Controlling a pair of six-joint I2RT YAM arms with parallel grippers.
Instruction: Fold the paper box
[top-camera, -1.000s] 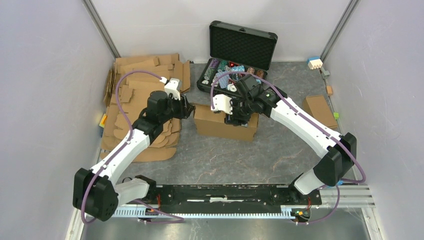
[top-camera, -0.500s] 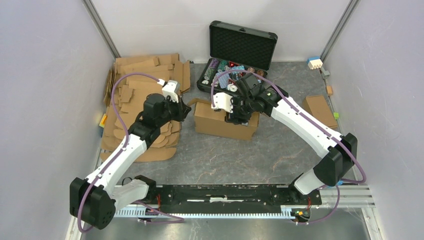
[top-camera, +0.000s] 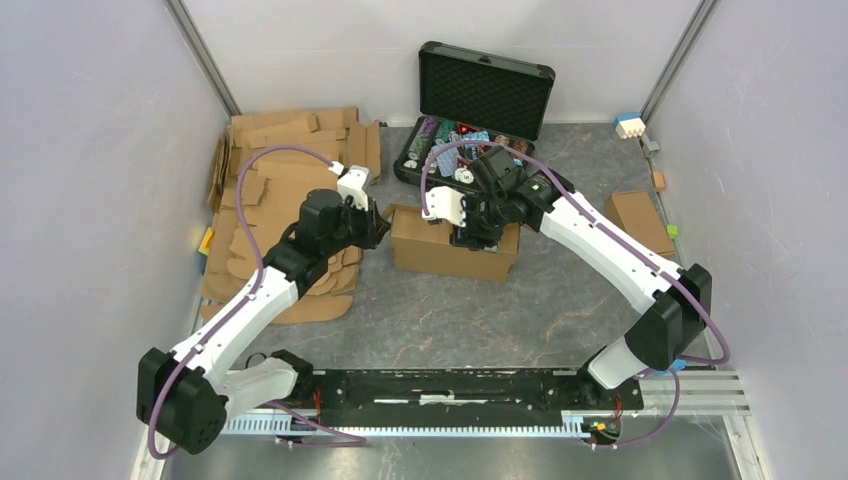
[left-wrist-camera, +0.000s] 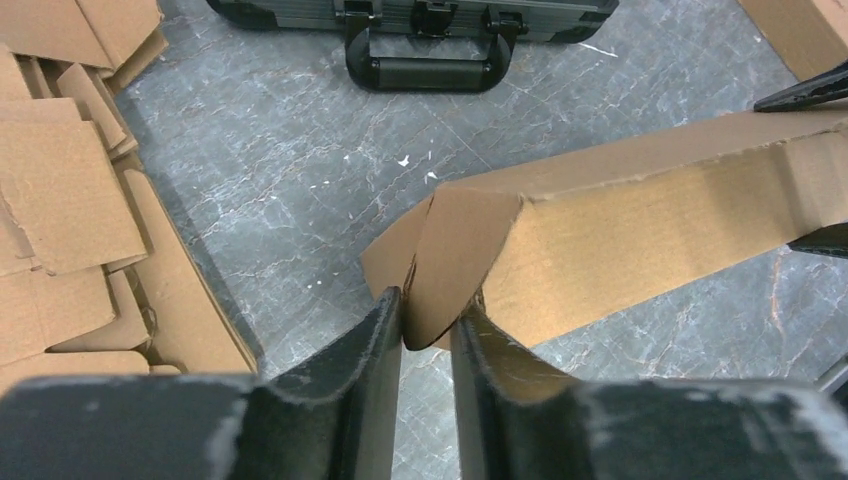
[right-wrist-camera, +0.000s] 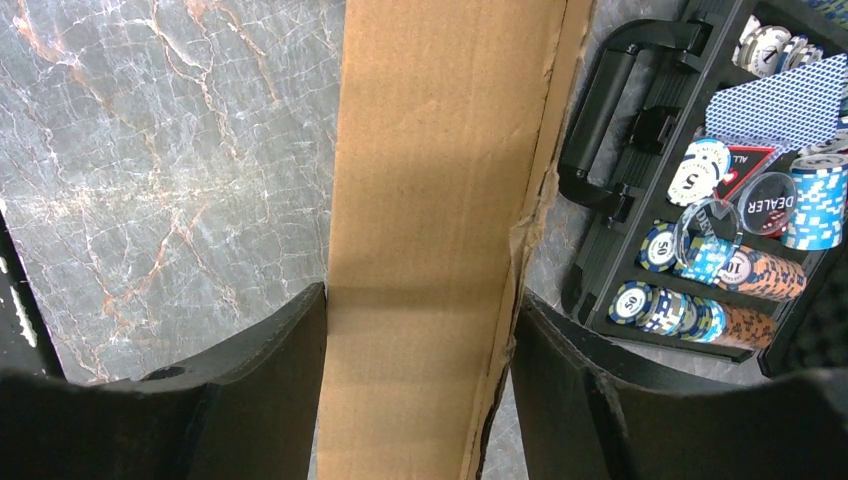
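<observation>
Box (top-camera: 435, 250) at centre of table (top-camera: 500, 310), just before open case (top-camera: 485, 90). Left claw (left-wrist-camera: 428, 335) pinching end flap (left-wrist-camera: 455, 250); right claw (right-wrist-camera: 420, 390) clamped across box width. Risks: shallow pinch lets flap slip; hard pull tears ragged crease; box skids into case.

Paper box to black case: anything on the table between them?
Nothing. The left wrist view shows only bare grey tabletop between the paper box and the black case.
</observation>
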